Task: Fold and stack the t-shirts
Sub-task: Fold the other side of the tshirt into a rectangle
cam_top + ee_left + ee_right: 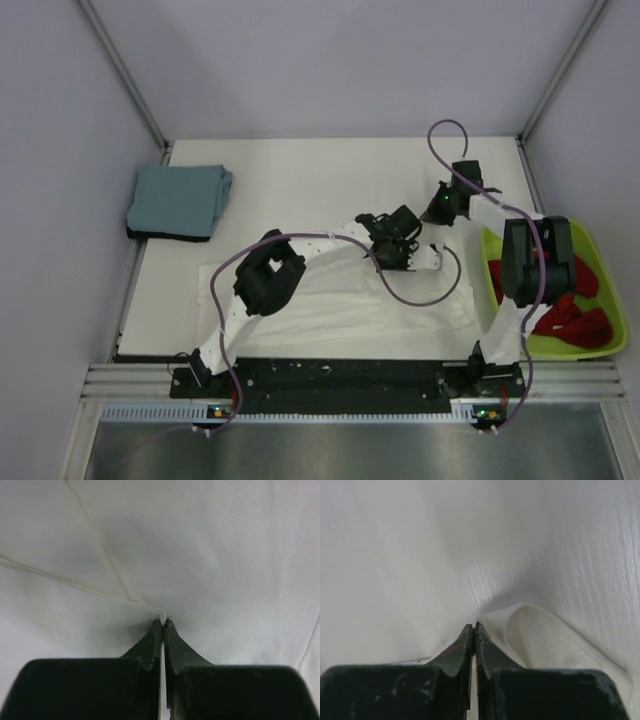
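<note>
**Top view.** A large white cloth t-shirt (340,310) lies spread on the near half of the white table (300,170). Its long axis runs left to right, parallel to the near edge. Which end is the collar cannot be told here. A folded blue-grey t-shirt (180,198) sits at the far left corner, well apart from the white one, with its longer side also running left to right. It rests on a black t-shirt (168,235), which shows only as a dark strip along its near edge. A lime-green plastic bin (606,283) stands at the right edge and holds crumpled red cloth (572,320). Both arms reach to the white shirt's far right part, where their wrists meet close together.

**Left wrist view.** The left gripper (163,625) is clenched on a pinch of white fabric, and creases radiate from the fingertips.

**Right wrist view.** The right gripper (473,627) is likewise clamped on white fabric. A thick, rounded, hem-like fold (555,640) lies just beside the fingers on their right.
</note>
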`<state>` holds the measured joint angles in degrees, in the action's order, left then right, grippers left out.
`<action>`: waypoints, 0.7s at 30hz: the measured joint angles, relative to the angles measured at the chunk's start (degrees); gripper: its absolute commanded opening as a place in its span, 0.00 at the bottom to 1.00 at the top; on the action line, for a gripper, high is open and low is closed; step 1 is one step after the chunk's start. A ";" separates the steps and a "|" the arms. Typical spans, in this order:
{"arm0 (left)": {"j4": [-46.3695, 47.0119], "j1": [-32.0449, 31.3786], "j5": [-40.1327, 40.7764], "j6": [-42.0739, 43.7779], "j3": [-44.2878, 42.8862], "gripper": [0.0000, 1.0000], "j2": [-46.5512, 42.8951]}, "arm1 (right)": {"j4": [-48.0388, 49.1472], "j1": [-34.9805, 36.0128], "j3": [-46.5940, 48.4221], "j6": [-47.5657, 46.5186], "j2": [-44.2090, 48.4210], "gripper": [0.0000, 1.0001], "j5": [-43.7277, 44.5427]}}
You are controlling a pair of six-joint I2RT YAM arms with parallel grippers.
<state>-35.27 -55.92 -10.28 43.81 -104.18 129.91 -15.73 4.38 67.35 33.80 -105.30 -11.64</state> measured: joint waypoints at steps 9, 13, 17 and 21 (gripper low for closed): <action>-6.36 1.05 -6.58 -0.20 3.19 0.00 -6.27 | -6.29 0.52 -8.02 -2.99 16.13 0.00 2.60; -9.92 1.86 -12.72 -0.11 6.75 0.00 -12.92 | -9.99 2.73 -17.16 -2.91 27.78 0.00 3.10; -11.08 2.43 -18.75 0.33 9.40 0.00 -15.76 | -15.91 3.34 -24.83 -1.11 35.60 0.00 3.74; -11.54 2.47 -22.95 0.94 12.44 0.00 -15.76 | -21.75 3.39 -28.39 0.85 40.22 0.00 4.92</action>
<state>-46.81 -53.45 -33.23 44.75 -91.74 114.15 -37.47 7.77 38.96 34.65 -65.08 -6.72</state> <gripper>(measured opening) 0.012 0.007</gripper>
